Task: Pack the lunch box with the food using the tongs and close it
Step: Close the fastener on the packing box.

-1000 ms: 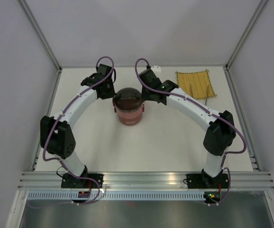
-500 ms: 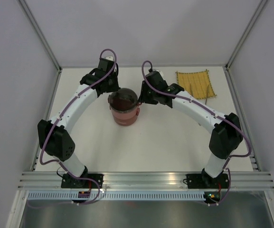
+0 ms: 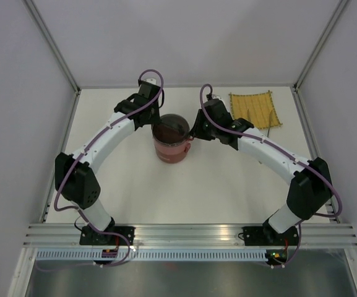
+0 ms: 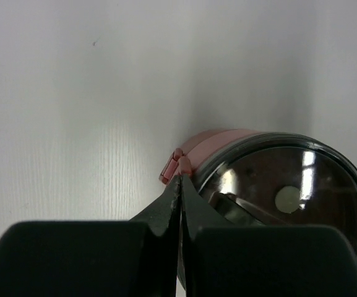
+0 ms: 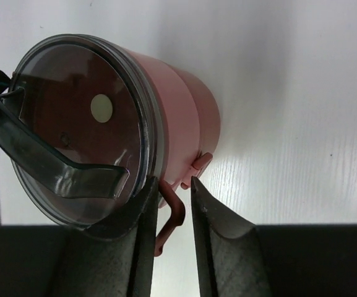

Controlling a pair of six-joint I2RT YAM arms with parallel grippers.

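The lunch box [image 3: 172, 141] stands stacked at mid-table, dark pink with a clear smoky lid [image 5: 73, 111] and its handle [image 5: 48, 162]. My left gripper [image 3: 155, 124] is shut, its tips [image 4: 180, 179] pressed against the pink clasp [image 4: 169, 168] on the box's left side [image 4: 271, 192]. My right gripper [image 3: 194, 131] is at the box's right side [image 5: 178, 117]. Its jaws [image 5: 172, 180] stand apart around the hanging pink clasp loop [image 5: 173, 216], which rests against the left finger. The food is hidden. A thin rod, perhaps the tongs [image 3: 270, 121], lies by the mat.
A yellow woven mat [image 3: 252, 110] lies at the back right. Grey walls close in the table on three sides, and an aluminium rail [image 3: 184, 232] runs along the near edge by the arm bases.
The lunch box slid slightly left, then back right between the two grippers. Both wrists turned, and the right arm's elbow swung out to the right.
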